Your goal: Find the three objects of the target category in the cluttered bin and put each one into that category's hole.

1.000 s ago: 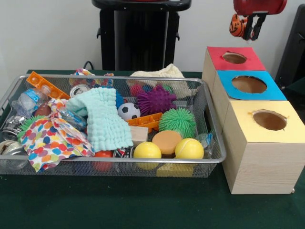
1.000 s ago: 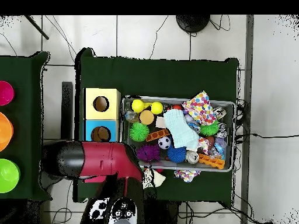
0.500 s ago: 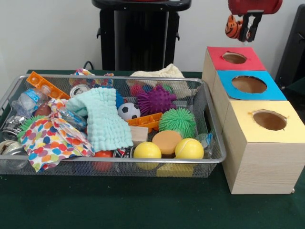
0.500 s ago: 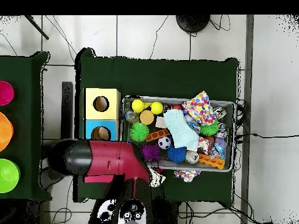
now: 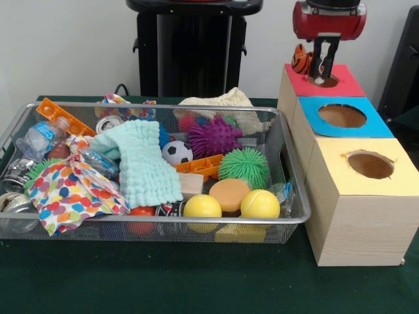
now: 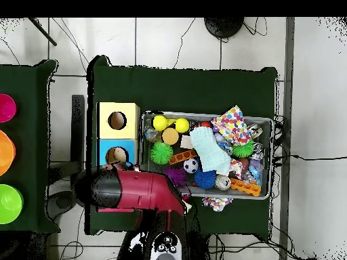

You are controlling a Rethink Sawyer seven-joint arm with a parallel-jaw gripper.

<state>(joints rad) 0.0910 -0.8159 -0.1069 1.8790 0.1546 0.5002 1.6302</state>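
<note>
Front: gripper low over red box, fingers pinched on small orange striped toy. Toy hangs on bin side of fingers, just off red hole, near its rim. Release probably needs small shift toward hole centre. Bin untouched.

Overhead: arm covers red box; toy not visible, blue hole partly clear.
</note>
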